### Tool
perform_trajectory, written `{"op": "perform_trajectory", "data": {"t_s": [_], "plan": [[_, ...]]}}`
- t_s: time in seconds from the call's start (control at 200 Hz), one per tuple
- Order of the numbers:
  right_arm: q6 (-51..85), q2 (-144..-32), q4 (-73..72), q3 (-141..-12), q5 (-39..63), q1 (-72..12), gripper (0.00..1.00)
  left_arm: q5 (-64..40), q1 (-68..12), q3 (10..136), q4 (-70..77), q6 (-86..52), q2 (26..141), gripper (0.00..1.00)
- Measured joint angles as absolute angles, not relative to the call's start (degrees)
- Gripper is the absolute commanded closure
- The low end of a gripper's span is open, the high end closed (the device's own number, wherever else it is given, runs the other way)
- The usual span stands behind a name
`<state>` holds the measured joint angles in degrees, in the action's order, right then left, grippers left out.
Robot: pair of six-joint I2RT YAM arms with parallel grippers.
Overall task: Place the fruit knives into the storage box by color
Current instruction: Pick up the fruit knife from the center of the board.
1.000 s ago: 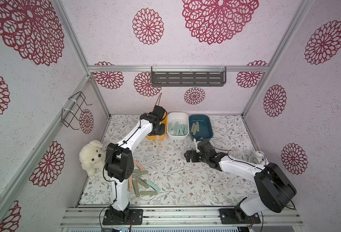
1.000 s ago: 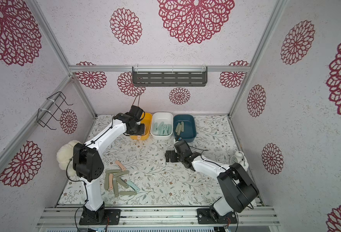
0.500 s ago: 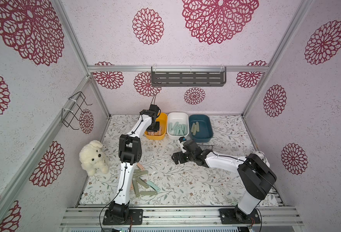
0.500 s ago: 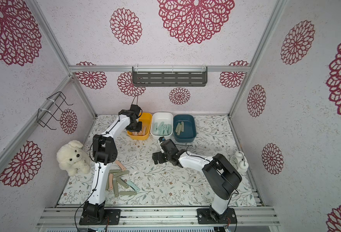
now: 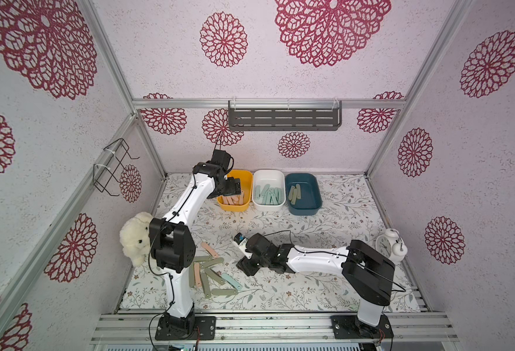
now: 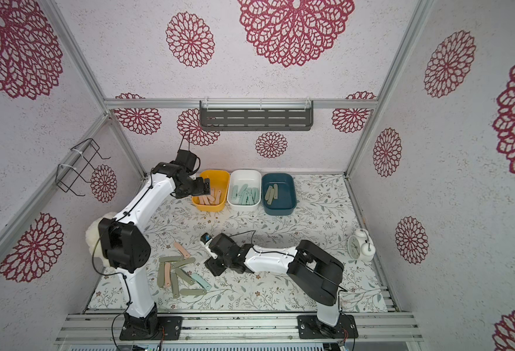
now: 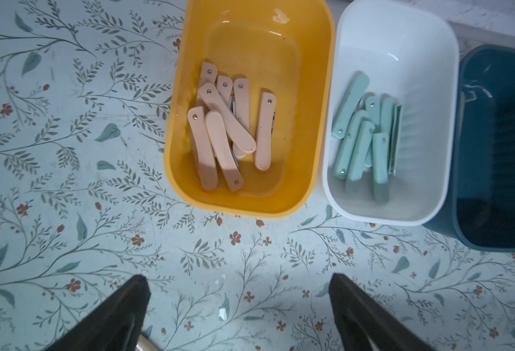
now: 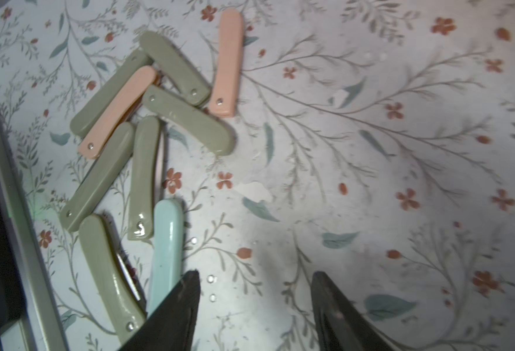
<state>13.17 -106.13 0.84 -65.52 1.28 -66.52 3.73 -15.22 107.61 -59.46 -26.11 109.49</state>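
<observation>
The floral tabletop (image 5: 341, 218) carries three storage boxes along its far edge. The yellow box (image 7: 323, 91) holds peach-pink fruit knives (image 7: 226, 121), the white box (image 7: 417, 45) holds mint ones, and the blue box (image 5: 306, 205) holds olive ones. The left gripper (image 7: 239, 284) hangs wide open and empty near the yellow box. The right gripper (image 8: 254, 281), jaws apart and empty, hovers beside the loose knives (image 8: 186, 118) toward the front-left corner.

Rosette-printed walls (image 5: 280, 76) bearing a grey shelf (image 5: 283, 120) surround a leaf-patterned floor (image 5: 341, 218).
</observation>
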Motion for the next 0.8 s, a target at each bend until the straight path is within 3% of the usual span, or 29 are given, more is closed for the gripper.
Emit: {"op": "perform_trajectory", "data": {"t_s": [0.325, 0.801], "plan": [[10.2, -116.7, 7.4, -76.5, -2.0, -74.1, 0.44, 5.4, -14.9, 93.4, -59.2, -28.2, 100.7, 0.03], [12.2, -118.5, 13.2, -80.1, -6.9, -75.0, 0.80, 4.1, -14.9, 88.1, -56.3, -28.7, 97.0, 0.03]]}}
